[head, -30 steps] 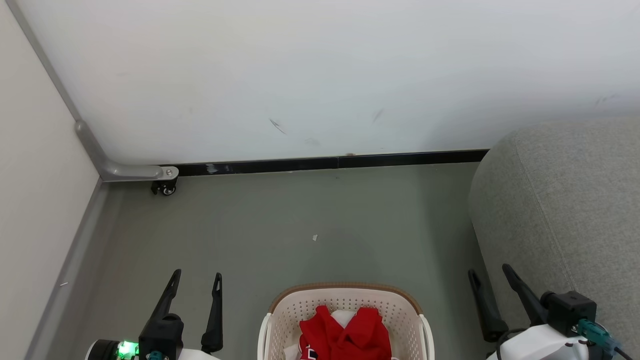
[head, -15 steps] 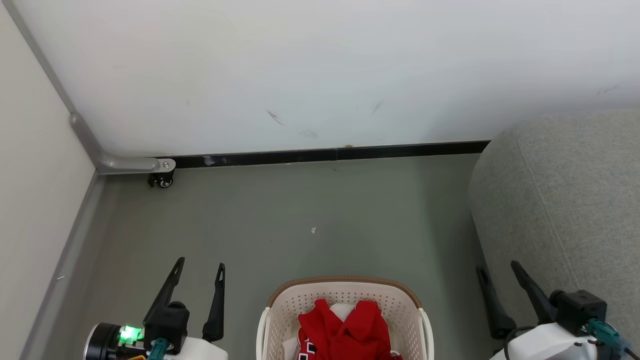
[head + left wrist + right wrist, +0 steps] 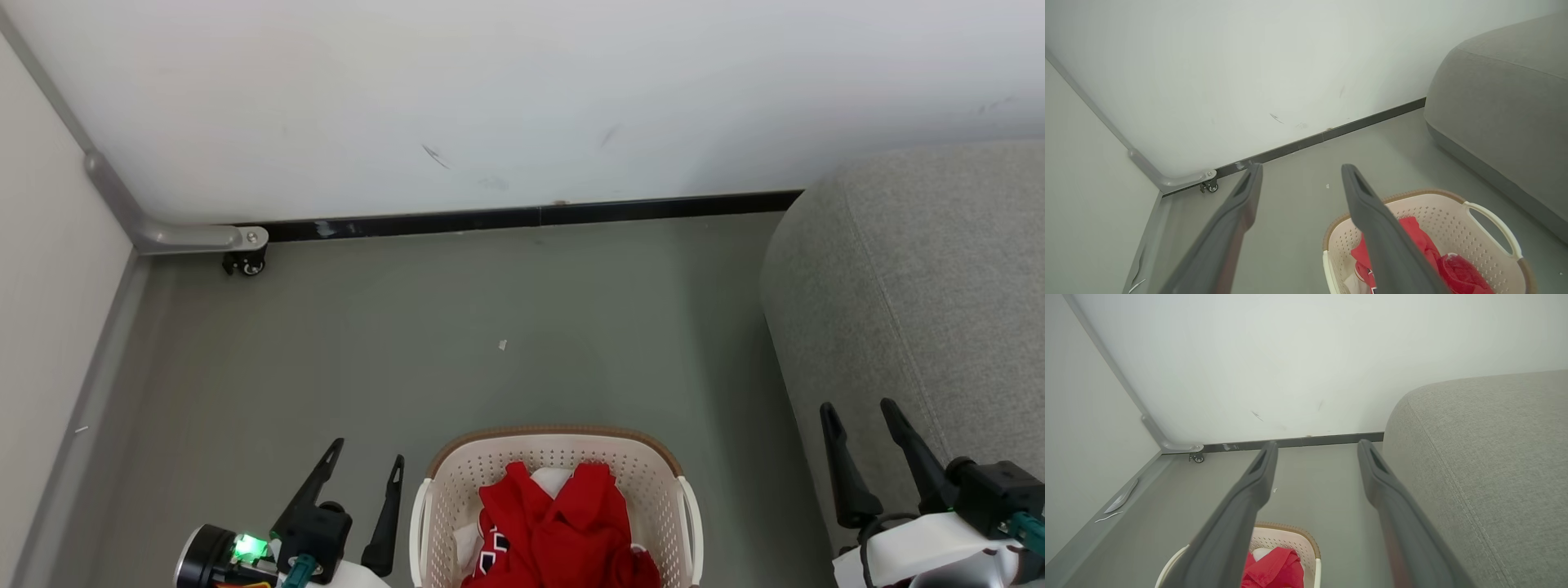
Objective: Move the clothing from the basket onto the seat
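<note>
Both my grippers are spread and hold nothing: the left gripper [image 3: 367, 454] hangs just beside the left wall of the basket [image 3: 490, 478], and the right gripper [image 3: 856, 407] stands near the front side of the seat [image 3: 922, 286]. The clothing [image 3: 555, 523] lies crumpled in the basket, red with some white under it, and nothing is on the seat yet, so I judge that the task is only at its start. My worries are these. The pieces look tangled, so one pinch may lift several and drop some on the floor [image 3: 506, 327]. A finger that goes too deep may catch in the holes of the basket and drag it, since it looks light. The right arm may also brush the seat when it turns inward. The head view cuts the basket at its bottom edge, while the left wrist view gives me its side handle [image 3: 1494, 222] and how low the pile sits. The right wrist view gives me the stitched seam [image 3: 1453, 486] on the seat.
</note>
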Robot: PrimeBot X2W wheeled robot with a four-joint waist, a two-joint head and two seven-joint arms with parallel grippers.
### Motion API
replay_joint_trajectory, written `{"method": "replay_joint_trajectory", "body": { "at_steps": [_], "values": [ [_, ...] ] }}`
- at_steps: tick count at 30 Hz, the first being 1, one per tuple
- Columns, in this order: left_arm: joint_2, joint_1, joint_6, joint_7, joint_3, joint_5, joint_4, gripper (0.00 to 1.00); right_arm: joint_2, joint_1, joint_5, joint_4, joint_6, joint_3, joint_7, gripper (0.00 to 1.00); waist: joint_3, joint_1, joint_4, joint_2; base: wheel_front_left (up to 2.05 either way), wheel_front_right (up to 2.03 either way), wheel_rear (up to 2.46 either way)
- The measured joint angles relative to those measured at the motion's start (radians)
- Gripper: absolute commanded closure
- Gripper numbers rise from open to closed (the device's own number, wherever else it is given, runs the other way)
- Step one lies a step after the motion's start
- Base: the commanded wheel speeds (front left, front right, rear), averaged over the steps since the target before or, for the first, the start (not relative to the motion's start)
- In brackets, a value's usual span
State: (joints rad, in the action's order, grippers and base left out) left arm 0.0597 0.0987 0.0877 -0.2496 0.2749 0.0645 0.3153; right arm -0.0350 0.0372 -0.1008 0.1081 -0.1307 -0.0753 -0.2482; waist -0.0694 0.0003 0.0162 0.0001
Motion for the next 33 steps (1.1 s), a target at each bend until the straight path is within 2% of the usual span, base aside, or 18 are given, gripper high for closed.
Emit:
{"method": "replay_joint_trajectory", "body": {
  "at_steps": [10, 25, 33],
  "values": [
    [-0.003, 0.079, -0.048, 0.0, 0.079, -0.043, 0.081, 0.0, 0.0, -0.003, 0.023, -0.073, 0.0, -0.044, -0.001, 0.0, -0.076, 0.0, 0.021, 0.0, 0.0, 0.0, 0.0],
    [-0.016, 0.228, -0.091, 0.0, 0.182, -0.114, 0.194, 0.0, 0.0, -0.07, 0.013, -0.165, 0.0, -0.036, -0.002, 0.0, -0.221, 0.0, 0.068, 0.0, 0.0, 0.0, 0.0],
    [-0.019, 0.295, -0.092, 0.0, 0.222, -0.14, 0.256, 0.0, 0.0, -0.128, -0.011, -0.194, 0.0, -0.026, -0.003, 0.0, -0.313, 0.0, 0.105, 0.0, 0.0, 0.0, 0.0]
  ]
}}
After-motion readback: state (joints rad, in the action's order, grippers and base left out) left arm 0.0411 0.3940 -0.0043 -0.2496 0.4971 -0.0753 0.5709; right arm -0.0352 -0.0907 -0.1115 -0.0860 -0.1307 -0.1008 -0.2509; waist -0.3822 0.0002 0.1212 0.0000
